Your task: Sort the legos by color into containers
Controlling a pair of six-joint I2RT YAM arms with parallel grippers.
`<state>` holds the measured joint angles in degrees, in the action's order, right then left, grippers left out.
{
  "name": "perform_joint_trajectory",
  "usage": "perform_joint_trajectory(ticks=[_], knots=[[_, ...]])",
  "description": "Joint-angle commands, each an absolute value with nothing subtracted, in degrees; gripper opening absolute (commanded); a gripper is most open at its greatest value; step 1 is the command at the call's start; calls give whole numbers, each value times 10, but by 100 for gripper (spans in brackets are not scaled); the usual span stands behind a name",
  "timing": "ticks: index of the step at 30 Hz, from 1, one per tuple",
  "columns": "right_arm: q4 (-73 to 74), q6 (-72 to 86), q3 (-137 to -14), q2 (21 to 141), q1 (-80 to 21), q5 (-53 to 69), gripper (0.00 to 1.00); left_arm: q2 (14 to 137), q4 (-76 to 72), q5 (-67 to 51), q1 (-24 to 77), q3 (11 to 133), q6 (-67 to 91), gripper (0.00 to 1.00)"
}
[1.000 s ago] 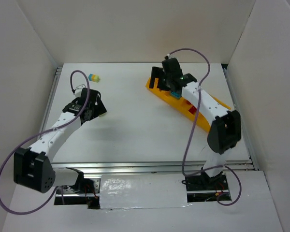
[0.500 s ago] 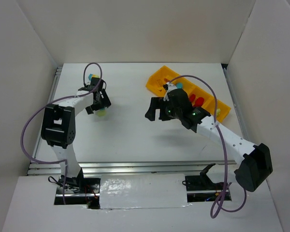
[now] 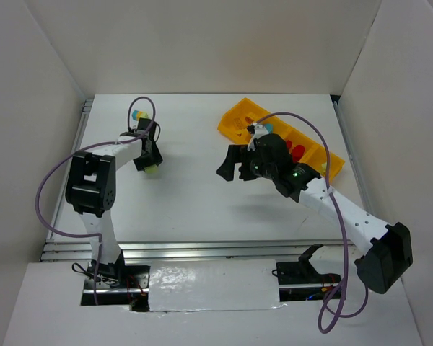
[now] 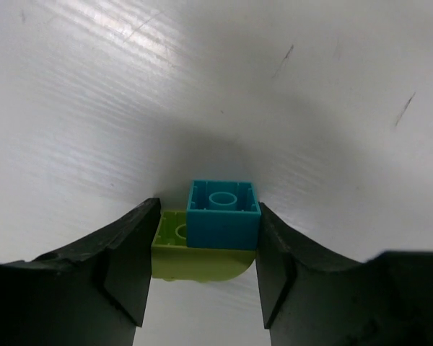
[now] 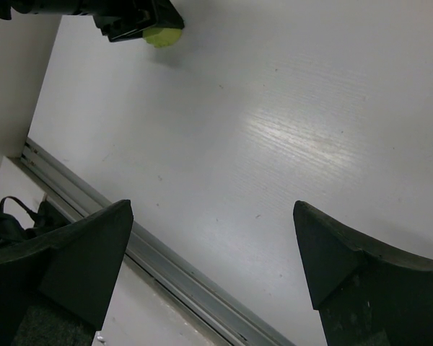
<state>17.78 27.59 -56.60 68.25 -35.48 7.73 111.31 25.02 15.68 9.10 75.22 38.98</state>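
— The teal-and-lime clump (image 4: 206, 238) is on the worktop (image 3: 202, 194) at the far left, with the left hand (image 3: 147, 160) closed on it. See the snag?

— One finger bears on the teal brick (image 4: 223, 215), the other on the lime brick (image 4: 175, 249) that sticks out beside it. I reckon an offset pinch like that could twist the clump or pop the two apart on the lift. And if they stay joined, one colour ends up in the wrong compartment of the orange tray (image 3: 234, 126).

— And the right hand (image 3: 234, 164)?

— Wide open, holding nothing, hanging over bare worktop just left of the tray.

— Different from a second ago?

— Yes. Then the right hand was over the tray's far end, and the left hand hung higher, over the clump. Since then the left has come down and the right has swung clear.
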Motion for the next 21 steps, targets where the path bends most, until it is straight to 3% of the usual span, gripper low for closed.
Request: perform_joint_trajectory(ticks=[1,2,3,5,6,15,21], knots=[[146,276,-559,667,-358,83,100,1115,240,143,91,745,388,46],[142,278,-556,666,-358,83,100,1108,233,137,91,741,389,39],[140,279,-551,667,-359,83,100,1101,231,135,91,737,389,21],[127,285,-541,665,-359,92,100,1080,231,121,91,730,388,3],[122,290,-534,664,-359,92,100,1070,230,113,91,727,385,0],[-127,389,-363,594,-386,114,99,840,186,47,179,630,502,0],[-286,418,-290,570,-472,19,94,695,177,139,331,582,698,0]])
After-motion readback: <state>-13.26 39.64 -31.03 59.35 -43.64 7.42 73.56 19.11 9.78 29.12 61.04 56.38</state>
